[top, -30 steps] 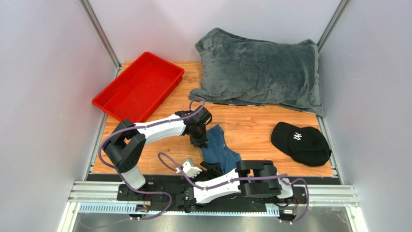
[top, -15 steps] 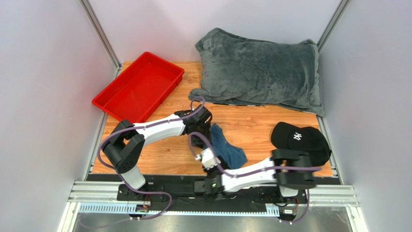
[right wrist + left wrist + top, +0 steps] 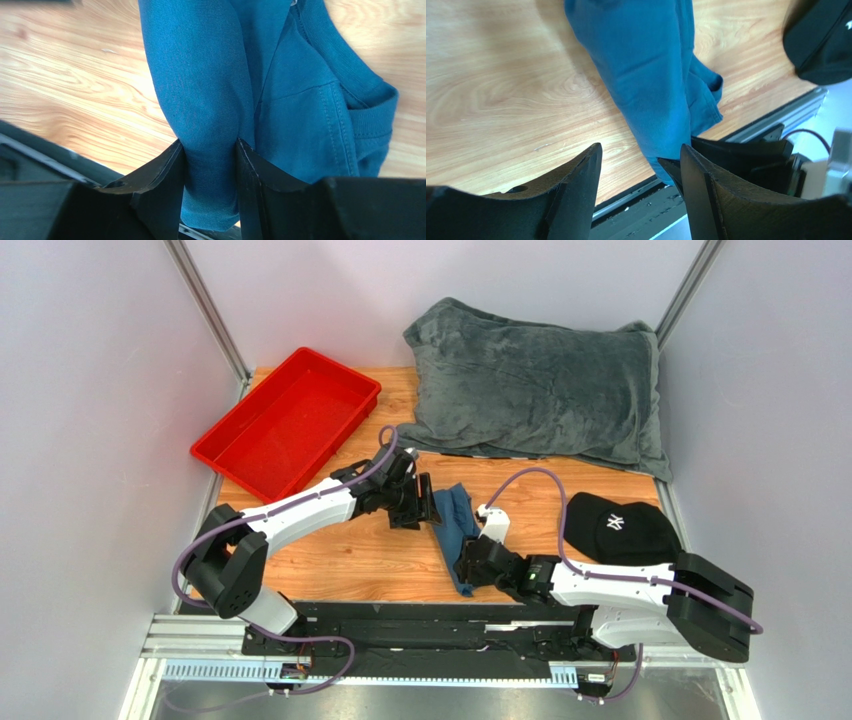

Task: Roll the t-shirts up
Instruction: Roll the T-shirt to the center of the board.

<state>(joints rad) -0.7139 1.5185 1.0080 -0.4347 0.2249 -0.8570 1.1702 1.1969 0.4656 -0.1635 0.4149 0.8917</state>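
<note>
One garment is in play. Nearest the rail at the table's front edge, my right gripper (image 3: 209, 145) is clamped on the dark teal-blue cotton t-shirt (image 3: 455, 530). The right wrist view shows a thick rounded fold of fabric pinched between both black fingers, with a looser flap and a ribbed edge lying off to one side.

The t-shirt lies on the light wooden tabletop (image 3: 345, 560) as a narrow bundle. Its long axis runs from the front edge away toward the back of the table, slanting slightly. The right gripper holds the near end, which sits close to the table's edge.

At the far end, my left gripper (image 3: 640, 147) has its fingers apart with nothing between them; the left wrist view shows wood, rail and part of the t-shirt through the gap. From that gripper the bundle stretches ahead and a little to one side, lengthwise along its line of sight. From above, the left gripper sits just beside the far end, on the left. I cannot tell whether it touches the cloth.

I judge the roll only partly formed and loose. The coming move turns on that far end. The left arm is the nearer one to it, and the axis runs straight between the two grippers.

Beyond, well apart from the work, are a black baseball cap with a white logo (image 3: 620, 530) on the right, a shallow red plastic tray (image 3: 250, 455) at the far left, and a large fuzzy grey plush blanket (image 3: 540, 380) along the back.
</note>
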